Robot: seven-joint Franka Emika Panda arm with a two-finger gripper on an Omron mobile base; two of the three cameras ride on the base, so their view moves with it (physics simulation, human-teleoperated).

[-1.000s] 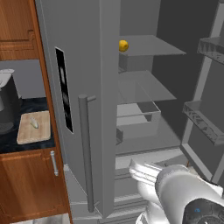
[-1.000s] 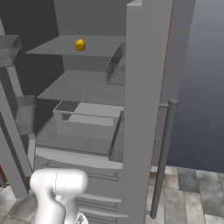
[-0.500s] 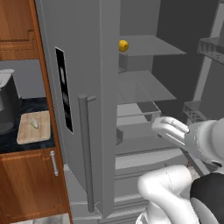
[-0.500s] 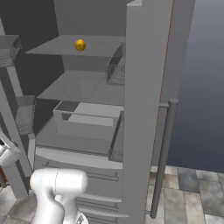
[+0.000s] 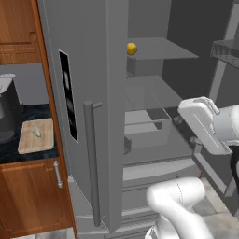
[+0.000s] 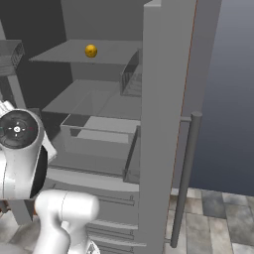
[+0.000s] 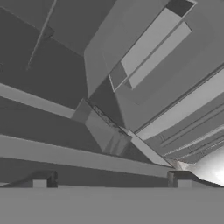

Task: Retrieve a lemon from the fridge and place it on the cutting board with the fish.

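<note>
The lemon [image 5: 132, 48] [image 6: 91, 50], small and yellow-orange, lies on the top shelf of the grey fridge [image 5: 84, 70] [image 6: 163, 99]. The fridge's right door is swung open and its left door, with the black panel, is open too. My gripper [image 5: 186, 130] [image 7: 112, 180] hovers open and holds nothing in front of the middle shelves, well below and right of the lemon. In the hand view its fingertips [image 7: 43, 180] stand wide apart, facing shelves and drawers. The tan cutting board [image 5: 36, 135] rests on the dark counter left of the fridge. The pale fish [image 5: 36, 132] lies on the board.
A clear bin [image 5: 147, 126] [image 6: 99, 134] sits on the lower shelf, with drawers beneath it. The open right door's racks [image 5: 224, 51] stand at the right. A tall bar handle [image 5: 91, 163] runs down the open left door. A dark appliance [image 5: 7, 112] stands beside the board, above wooden cabinets [image 5: 28, 196].
The arm has lifted from low in front of the drawers to the level of the middle shelves. The lemon, board and fish have stayed where they were.
</note>
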